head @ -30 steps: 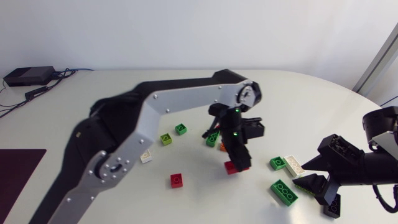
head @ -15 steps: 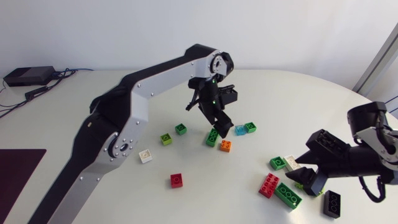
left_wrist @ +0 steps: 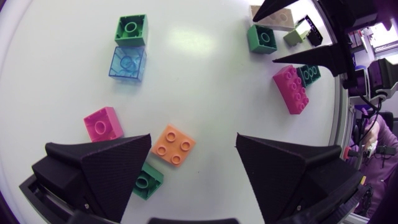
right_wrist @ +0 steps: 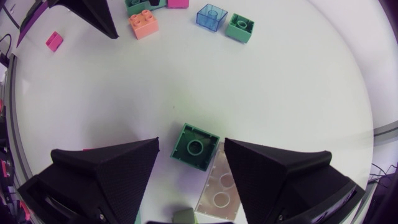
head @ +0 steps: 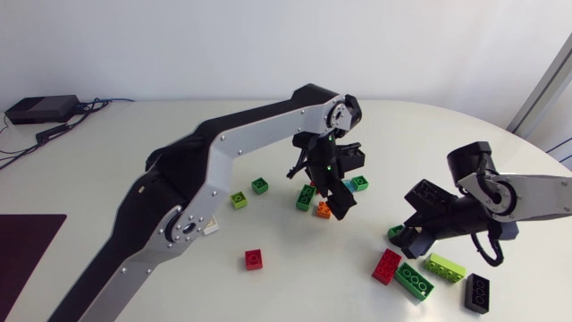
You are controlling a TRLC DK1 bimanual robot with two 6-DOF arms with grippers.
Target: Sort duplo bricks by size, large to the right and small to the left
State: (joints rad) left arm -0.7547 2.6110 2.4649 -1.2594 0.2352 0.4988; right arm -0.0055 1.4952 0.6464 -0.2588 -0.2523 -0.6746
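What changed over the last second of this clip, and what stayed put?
The left gripper let go of the large red brick, which now lies by the long green brick, and swung back to the middle, open over the orange brick. The right gripper came in from the table's edge and straddles the small green brick, open. The small red brick and black brick stayed.

white brick (right_wrist: 217,186) half hidden, green brick (left_wrist: 148,182) partly covered, perhaps a lime brick (right_wrist: 184,216) cut off
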